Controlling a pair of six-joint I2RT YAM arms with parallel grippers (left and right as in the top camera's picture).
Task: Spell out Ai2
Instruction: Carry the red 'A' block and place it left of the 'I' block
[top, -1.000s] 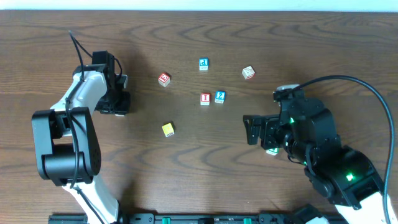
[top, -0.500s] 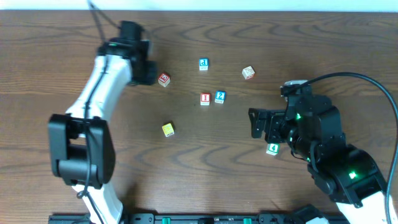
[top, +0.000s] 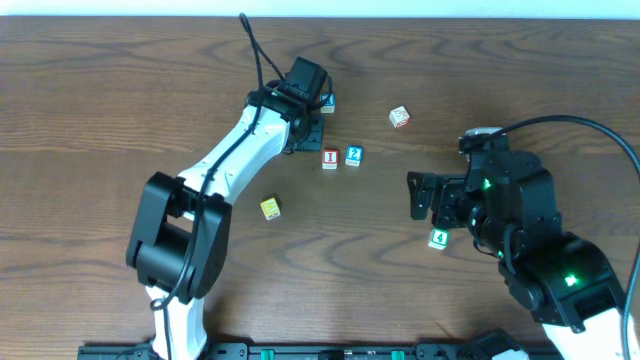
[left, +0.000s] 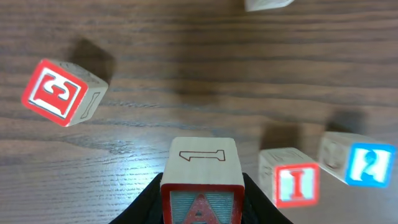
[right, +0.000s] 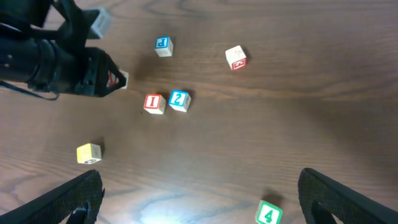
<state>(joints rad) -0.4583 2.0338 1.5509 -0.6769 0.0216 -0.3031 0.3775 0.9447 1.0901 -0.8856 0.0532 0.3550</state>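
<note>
We see a dark wood-grain table (top: 120, 60) with a pale strip along its far edge. The left arm is extended to the far centre. The left gripper (top: 303, 133) is clenched on the red A block (left: 202, 186), just left of the red I block (top: 330, 158) and blue 2 block (top: 353, 156), which lie side by side. The right arm is folded at near right. The right gripper (top: 418, 196) points left with its jaws spread wide, holding nothing, and the green 4 block (top: 438, 239) lies near it.
</note>
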